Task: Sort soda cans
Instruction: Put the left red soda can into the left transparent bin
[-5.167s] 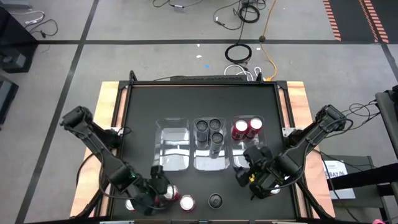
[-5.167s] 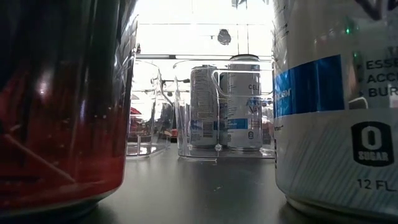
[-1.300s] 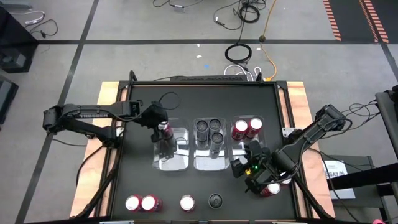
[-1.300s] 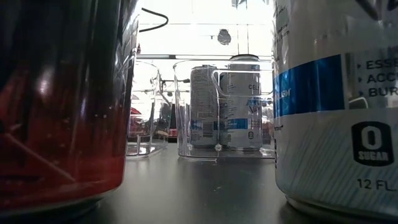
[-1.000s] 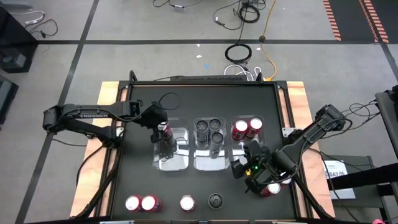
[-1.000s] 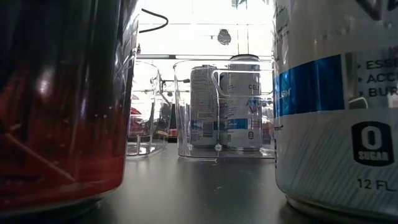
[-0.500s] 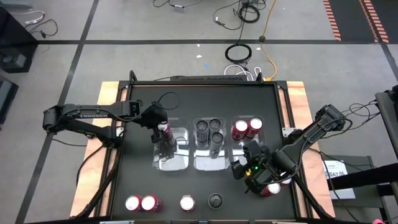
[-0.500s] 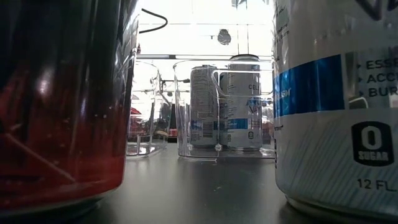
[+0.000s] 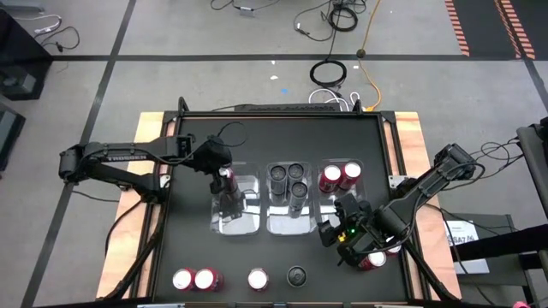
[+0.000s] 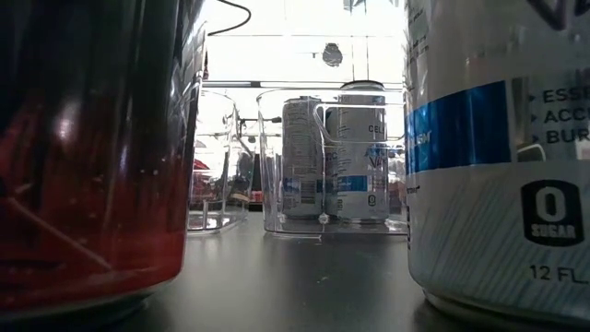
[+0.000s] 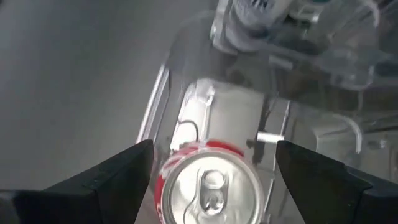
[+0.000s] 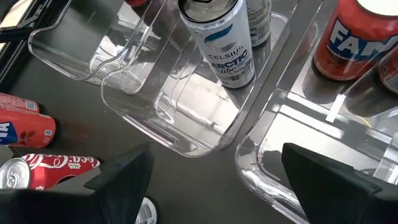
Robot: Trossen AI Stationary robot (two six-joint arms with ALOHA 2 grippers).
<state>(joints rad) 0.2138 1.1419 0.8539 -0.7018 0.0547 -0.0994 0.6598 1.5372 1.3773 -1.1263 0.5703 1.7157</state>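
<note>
Left pincer (image 11: 211,163) open — red can (image 11: 211,186) seemingly released.

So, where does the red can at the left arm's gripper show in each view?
High: red can over the left bin, far end.
Low: cannot pick it out.
Left wrist: close before the camera, top up, bin below.
Right wrist: cannot tell.
Shared landmark: the left bin.
</note>
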